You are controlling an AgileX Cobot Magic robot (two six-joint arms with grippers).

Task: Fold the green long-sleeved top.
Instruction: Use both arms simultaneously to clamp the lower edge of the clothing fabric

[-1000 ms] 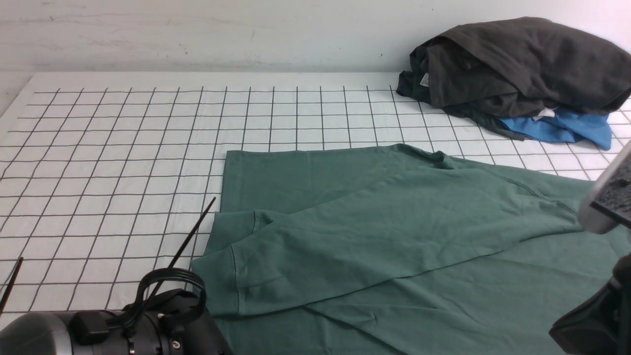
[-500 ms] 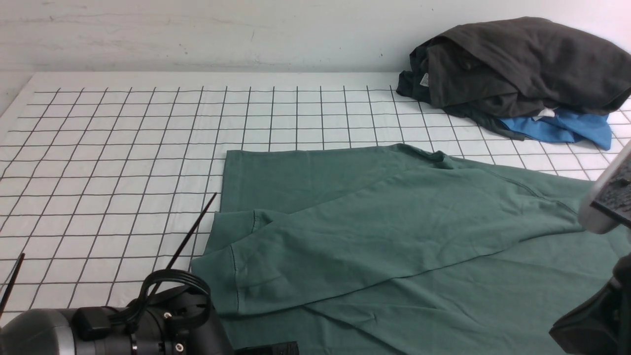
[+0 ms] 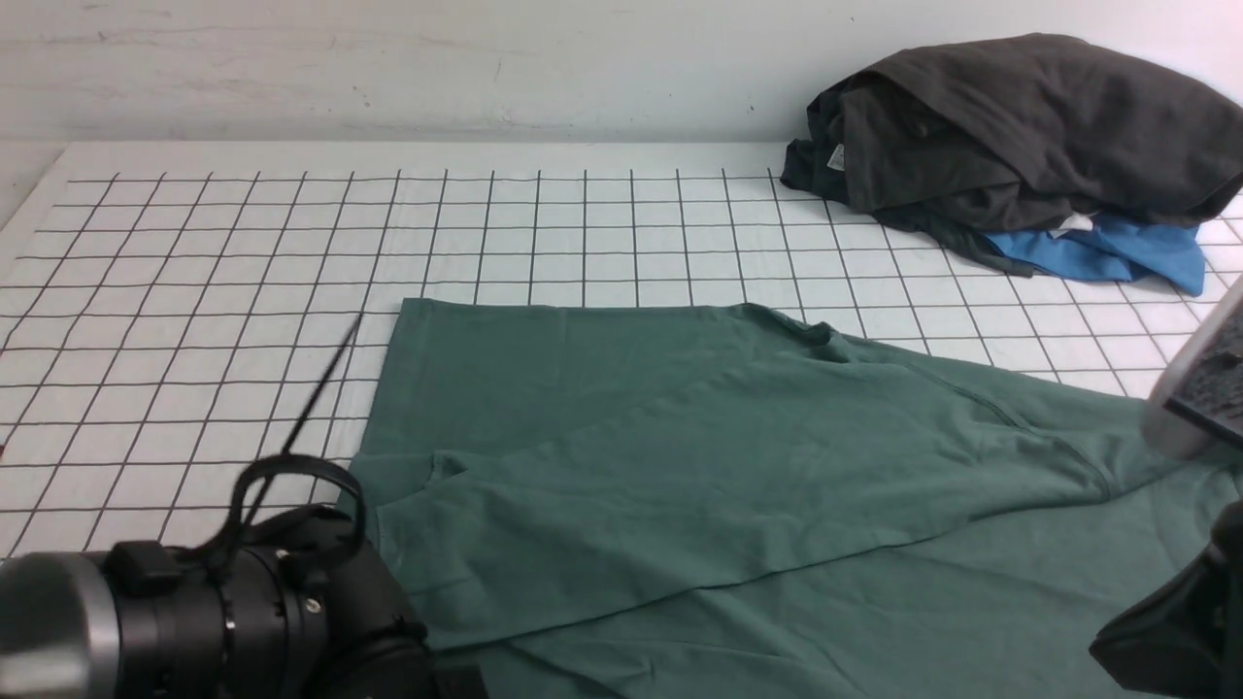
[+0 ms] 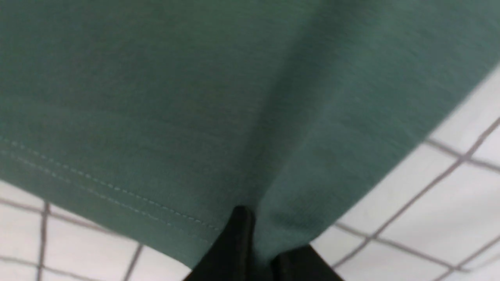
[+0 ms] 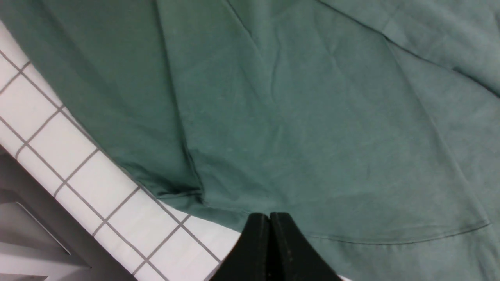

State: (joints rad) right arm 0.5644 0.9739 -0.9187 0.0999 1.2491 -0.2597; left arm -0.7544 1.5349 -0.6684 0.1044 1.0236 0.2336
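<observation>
The green long-sleeved top [image 3: 738,466] lies spread over the gridded table, one sleeve folded across its body. In the left wrist view its stitched hem [image 4: 117,187] runs across the lower left, and my left gripper [image 4: 259,238] is shut on a pinched fold of that cloth at the edge. Only the left arm's black wrist [image 3: 214,612] shows in the front view, at the near left; its fingers are hidden there. My right gripper [image 5: 269,217] is shut, fingertips pressed together high above the top [image 5: 312,117], with no cloth visibly between them.
A dark grey-black garment [image 3: 1020,126] is heaped on a bright blue one [image 3: 1107,254] at the far right corner. The white gridded table [image 3: 243,243] reaches to the back wall. Part of the right arm [image 3: 1194,398] hangs at the right edge. The table's edge [image 5: 47,218] is near the right gripper.
The left gripper has closed on the top's hem. The left arm has shifted left, and the whole green top has slid left with it. The right arm has stayed put.
</observation>
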